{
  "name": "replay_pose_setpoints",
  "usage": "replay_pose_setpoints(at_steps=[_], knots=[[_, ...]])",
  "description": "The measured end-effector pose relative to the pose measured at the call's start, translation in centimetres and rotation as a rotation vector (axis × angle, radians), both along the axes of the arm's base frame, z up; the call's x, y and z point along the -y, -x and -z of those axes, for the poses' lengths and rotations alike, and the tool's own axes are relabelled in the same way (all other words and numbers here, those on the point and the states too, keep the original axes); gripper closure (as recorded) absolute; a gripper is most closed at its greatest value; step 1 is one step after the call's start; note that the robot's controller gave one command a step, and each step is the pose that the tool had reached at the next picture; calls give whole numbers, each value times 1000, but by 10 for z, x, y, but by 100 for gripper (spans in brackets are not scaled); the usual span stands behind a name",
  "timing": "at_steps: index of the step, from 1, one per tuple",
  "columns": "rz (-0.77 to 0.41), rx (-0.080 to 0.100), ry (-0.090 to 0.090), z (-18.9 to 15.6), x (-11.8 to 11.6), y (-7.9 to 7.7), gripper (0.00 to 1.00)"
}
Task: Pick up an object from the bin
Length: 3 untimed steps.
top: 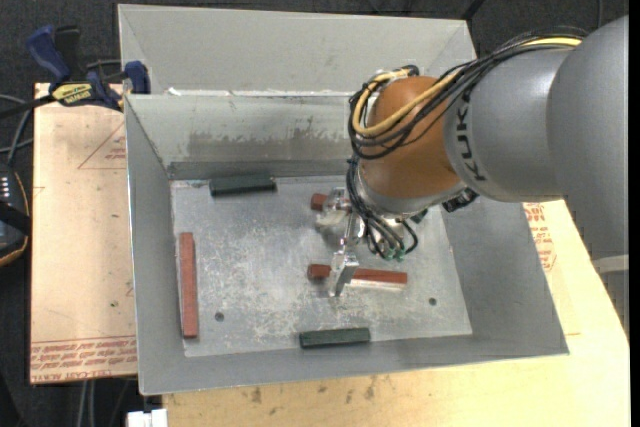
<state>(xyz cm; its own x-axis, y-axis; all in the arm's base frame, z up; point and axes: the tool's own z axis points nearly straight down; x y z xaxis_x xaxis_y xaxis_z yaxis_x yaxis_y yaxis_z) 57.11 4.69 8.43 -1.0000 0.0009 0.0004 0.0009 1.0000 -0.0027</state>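
My gripper (338, 283) reaches down near the middle of the bin floor, under the arm's orange cover. Its tip is at a red-brown bar (380, 279) that lies flat and runs left to right; the bar's left end (318, 271) shows on the other side of the tip. I cannot tell whether the bar is gripped. A small red-brown block (320, 202) lies just behind the gripper, partly hidden by the wrist.
A long red-brown bar (187, 283) lies along the left wall. One dark green bar (242, 185) rests by the back wall, and another (335, 338) by the front edge. The arm covers the bin's right part.
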Motion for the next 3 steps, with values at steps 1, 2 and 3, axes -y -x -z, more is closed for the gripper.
replay_pose_setpoints(at_steps=[1, 2, 3], knots=[[-259, 28, -6, 4, 28, -22, 100], [-259, 28, -6, 4, 28, -22, 100], [-223, 4, -4, -122, 45, -37, 100]])
